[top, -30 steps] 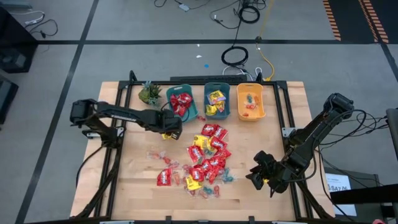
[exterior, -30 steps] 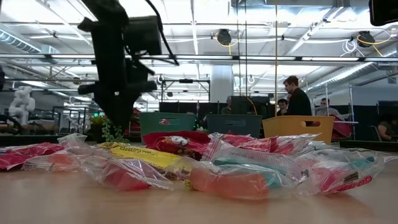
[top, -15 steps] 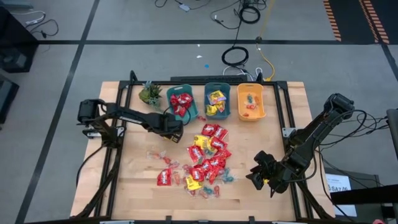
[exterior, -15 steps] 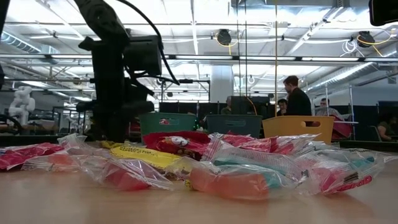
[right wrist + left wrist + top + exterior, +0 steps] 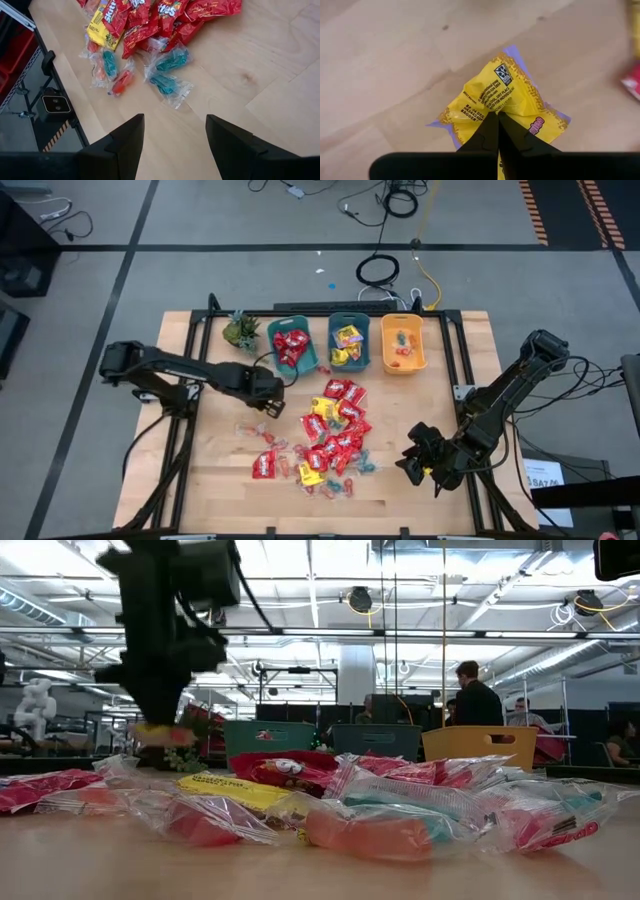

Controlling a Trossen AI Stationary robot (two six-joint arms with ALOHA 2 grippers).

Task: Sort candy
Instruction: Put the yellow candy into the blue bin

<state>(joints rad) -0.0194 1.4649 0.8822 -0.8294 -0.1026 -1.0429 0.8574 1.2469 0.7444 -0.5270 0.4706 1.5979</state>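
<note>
The candy lies in a loose pile (image 5: 335,435) on the middle of the wooden table: red packets, yellow packets and small clear-wrapped pieces. My left gripper (image 5: 268,394) hangs left of the pile, pointing down and shut on a yellow packet (image 5: 507,90), which shows in the low view as a yellow packet (image 5: 163,732) lifted above the table. My right gripper (image 5: 415,465) waits open near the table's right edge, right of the pile; in its wrist view my right gripper (image 5: 175,145) has nothing between its fingers. My left gripper pinches the yellow packet between its two fingers, about the middle of the wrapper (image 5: 492,102), which bunches up at the fingertips. The fingers come from above, pointing down. The packet hangs below them, clear of the table, and casts its shadow on the wood.
At the far edge stand a teal bin with red packets (image 5: 292,345), a teal bin with yellow packets (image 5: 349,342) and an orange bin (image 5: 403,343). A small green plant (image 5: 241,330) stands left of them. Bare wood lies to the pile's left and near side. People stand in the room behind.
My left gripper has sunk to the table just left of the pile, shut on the yellow packet there, then risen and drawn a little toward the table's near edge. The packet is now lifted clear of the table.
</note>
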